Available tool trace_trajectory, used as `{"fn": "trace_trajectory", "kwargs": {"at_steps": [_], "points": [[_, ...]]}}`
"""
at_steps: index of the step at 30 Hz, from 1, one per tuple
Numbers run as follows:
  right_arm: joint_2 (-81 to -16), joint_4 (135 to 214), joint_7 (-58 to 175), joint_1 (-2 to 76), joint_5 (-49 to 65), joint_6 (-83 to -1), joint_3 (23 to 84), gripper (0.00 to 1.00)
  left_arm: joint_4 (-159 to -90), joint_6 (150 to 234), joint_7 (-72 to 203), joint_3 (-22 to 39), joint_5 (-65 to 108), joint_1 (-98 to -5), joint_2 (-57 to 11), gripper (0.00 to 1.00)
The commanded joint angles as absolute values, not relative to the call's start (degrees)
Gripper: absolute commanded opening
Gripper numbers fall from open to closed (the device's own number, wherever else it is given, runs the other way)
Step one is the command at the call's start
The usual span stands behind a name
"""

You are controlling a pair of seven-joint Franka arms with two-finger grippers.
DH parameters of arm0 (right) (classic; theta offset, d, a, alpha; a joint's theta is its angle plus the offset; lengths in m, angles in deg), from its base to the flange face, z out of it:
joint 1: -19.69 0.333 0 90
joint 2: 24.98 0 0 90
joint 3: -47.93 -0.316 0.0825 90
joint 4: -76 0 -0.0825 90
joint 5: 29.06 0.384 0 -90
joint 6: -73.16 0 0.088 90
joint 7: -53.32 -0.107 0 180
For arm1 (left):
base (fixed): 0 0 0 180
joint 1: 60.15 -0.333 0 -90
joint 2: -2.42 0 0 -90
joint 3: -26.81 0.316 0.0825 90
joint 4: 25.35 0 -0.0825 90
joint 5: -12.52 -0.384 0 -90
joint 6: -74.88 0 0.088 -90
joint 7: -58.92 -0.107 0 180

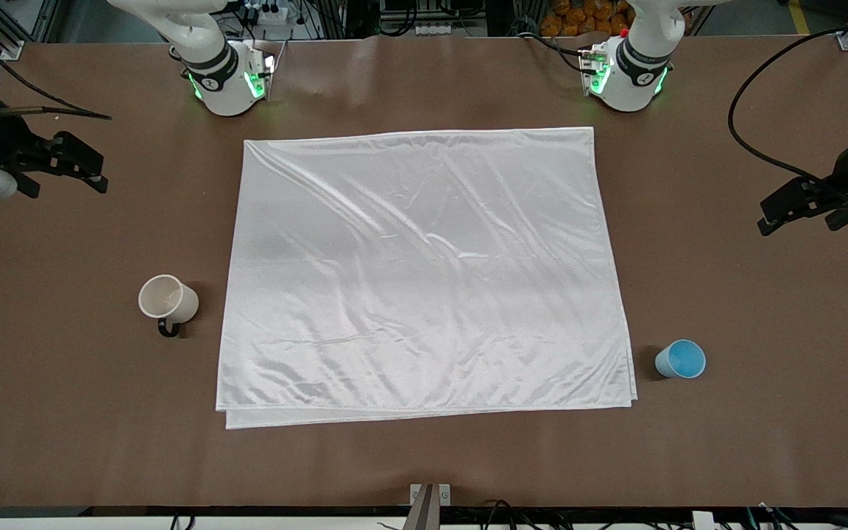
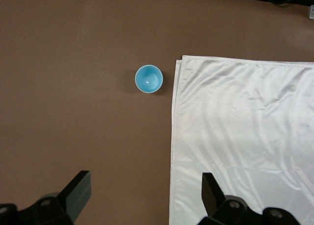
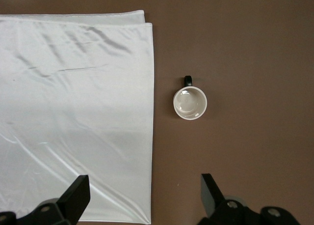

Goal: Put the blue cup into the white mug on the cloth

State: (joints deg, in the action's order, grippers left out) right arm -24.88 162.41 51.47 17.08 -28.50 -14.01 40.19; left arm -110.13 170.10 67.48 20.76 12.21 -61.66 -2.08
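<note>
The white cloth (image 1: 424, 272) lies wrinkled and folded double in the middle of the brown table. The white mug (image 1: 166, 298) with its black handle stands upright on bare table beside the cloth, toward the right arm's end. The blue cup (image 1: 680, 359) stands upright beside the cloth's near corner, toward the left arm's end. My left gripper (image 1: 781, 210) hangs open over bare table at that end, and its wrist view shows the blue cup (image 2: 148, 79) and the cloth (image 2: 245, 136). My right gripper (image 1: 93, 165) hangs open, with the mug (image 3: 190, 103) and the cloth (image 3: 73, 112) below it.
Both arm bases (image 1: 229, 81) stand along the table's edge farthest from the front camera. A black cable (image 1: 755, 96) loops over the table at the left arm's end. A metal bracket (image 1: 430, 497) sits at the table's near edge.
</note>
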Motion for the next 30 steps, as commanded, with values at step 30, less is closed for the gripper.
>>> {"fn": "trace_trajectory", "kwargs": {"at_steps": [30], "points": [[-26.74, 163.45, 51.92, 17.14, -29.23, -13.50, 40.19, 1.00, -113.86, 185.88, 66.30, 21.01, 9.10, -65.51, -14.71, 1.00]]}}
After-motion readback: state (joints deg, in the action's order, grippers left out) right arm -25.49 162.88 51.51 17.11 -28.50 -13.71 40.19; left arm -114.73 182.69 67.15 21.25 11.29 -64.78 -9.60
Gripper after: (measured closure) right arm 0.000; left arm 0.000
